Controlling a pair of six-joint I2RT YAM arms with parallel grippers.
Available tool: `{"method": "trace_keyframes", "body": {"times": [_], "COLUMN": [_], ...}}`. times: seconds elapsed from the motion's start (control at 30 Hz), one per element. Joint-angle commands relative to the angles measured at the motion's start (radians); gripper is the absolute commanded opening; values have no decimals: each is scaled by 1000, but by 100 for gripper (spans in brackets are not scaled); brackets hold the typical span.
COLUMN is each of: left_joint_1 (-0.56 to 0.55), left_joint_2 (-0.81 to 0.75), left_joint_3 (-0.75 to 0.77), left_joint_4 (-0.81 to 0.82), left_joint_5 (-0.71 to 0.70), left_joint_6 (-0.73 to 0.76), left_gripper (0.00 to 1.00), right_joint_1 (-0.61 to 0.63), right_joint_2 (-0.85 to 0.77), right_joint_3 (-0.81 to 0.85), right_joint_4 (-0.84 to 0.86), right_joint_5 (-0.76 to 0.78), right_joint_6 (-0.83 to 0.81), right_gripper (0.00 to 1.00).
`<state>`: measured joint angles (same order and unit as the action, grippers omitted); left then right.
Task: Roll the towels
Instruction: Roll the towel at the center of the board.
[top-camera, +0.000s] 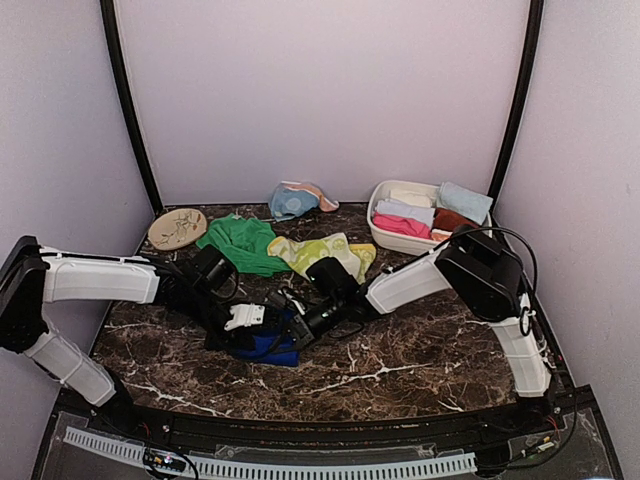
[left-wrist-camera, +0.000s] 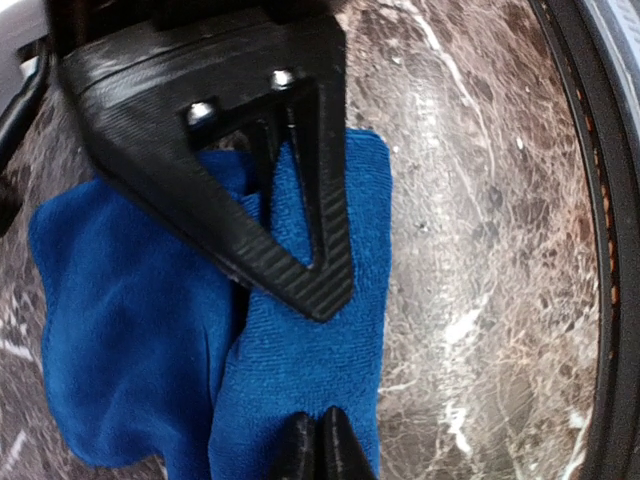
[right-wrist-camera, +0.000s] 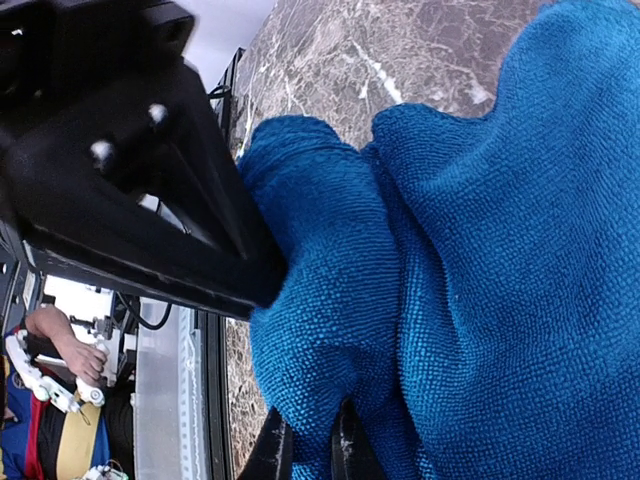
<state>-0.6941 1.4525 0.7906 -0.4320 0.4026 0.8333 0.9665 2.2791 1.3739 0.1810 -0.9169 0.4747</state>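
Observation:
A royal blue towel (top-camera: 268, 348) lies partly folded on the marble table, left of centre. My left gripper (top-camera: 250, 322) is over it with its tips (left-wrist-camera: 318, 447) closed together on the cloth (left-wrist-camera: 300, 360) near its edge. My right gripper (top-camera: 297, 325) is shut on a bunched fold of the same towel (right-wrist-camera: 330, 300), with cloth showing between its fingers (right-wrist-camera: 272, 450). A green towel (top-camera: 240, 243), a yellow-green patterned towel (top-camera: 322, 252) and a light blue towel (top-camera: 292, 201) lie loose further back.
A white basin (top-camera: 381, 237) at the back right holds rolled pink, white, rust and light blue towels. A tan round disc (top-camera: 177, 228) lies at the back left. The table's black front rim (left-wrist-camera: 600, 250) runs close to the right of the blue towel in the left wrist view.

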Motion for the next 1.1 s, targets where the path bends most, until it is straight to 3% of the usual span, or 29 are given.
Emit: {"method": "trace_keyframes", "body": {"times": [0.0,0.07,0.17,0.2,0.23,0.27,0.4,0.53,0.67,0.7,0.8,0.9,1.07], "left_joint_1": [-4,-2,11,15,18,21,26,26,27,29,58,73,101], "left_joint_2": [56,84,118,128,137,144,153,137,162,189,316,397,433], "left_joint_3": [13,24,49,57,62,66,93,147,156,159,231,295,312], "left_joint_4": [19,6,-43,-63,-85,-102,-222,-368,-337,-311,-281,-283,-286], "left_joint_5": [-33,-21,42,62,81,91,164,250,215,185,177,181,168], "left_joint_6": [-22,-39,-58,-59,-57,-54,-22,-17,-30,-40,-87,-115,-117], "left_gripper": [0,0,0,0,0,0,0,0,0,0,0,0,0], "right_joint_1": [1,1,3,4,5,5,7,13,-5,-14,19,153,387], "right_joint_2": [20,-37,-143,-176,-212,-248,-408,-651,-864,-893,-914,-866,-735], "right_joint_3": [-101,-167,-300,-337,-373,-412,-545,-656,-801,-834,-888,-852,-803], "right_joint_4": [-61,69,189,210,228,244,228,170,273,328,494,454,425], "right_joint_5": [122,163,291,332,383,426,643,1026,1347,1343,1229,1240,1360], "right_joint_6": [87,117,94,80,64,47,-49,-120,61,63,-163,-479,-808], "right_gripper": [9,15,49,68,95,99,100,100,100,100,96,87,89]}}
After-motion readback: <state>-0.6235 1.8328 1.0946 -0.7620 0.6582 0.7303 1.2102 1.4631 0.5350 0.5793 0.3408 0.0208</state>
